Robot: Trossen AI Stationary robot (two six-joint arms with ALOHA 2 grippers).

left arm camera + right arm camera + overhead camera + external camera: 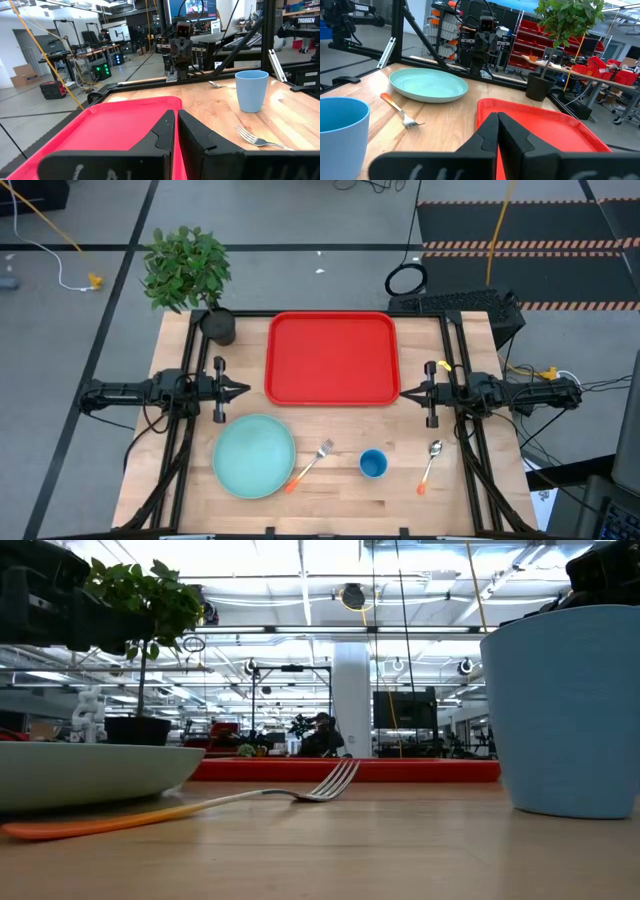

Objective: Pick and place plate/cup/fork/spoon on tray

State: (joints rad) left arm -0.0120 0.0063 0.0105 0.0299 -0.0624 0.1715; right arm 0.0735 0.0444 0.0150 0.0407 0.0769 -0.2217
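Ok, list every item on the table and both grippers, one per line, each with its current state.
tray: empty, flat on the table.
plate: empty, on the table, not on the tray.
cup: upright, on the table.
fork: lying flat beside the plate.
spoon: lying flat on the table.
potted plant: upright.
left gripper: shut, holding nothing.
right gripper: shut, holding nothing.

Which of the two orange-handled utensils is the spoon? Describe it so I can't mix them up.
Start at the red tray and drop to the row of tableware on the bare wood below it. The spoon lies rightmost, right of the blue cup. Its head is a smooth oval bowl, whereas the fork beside the plate has prongs.
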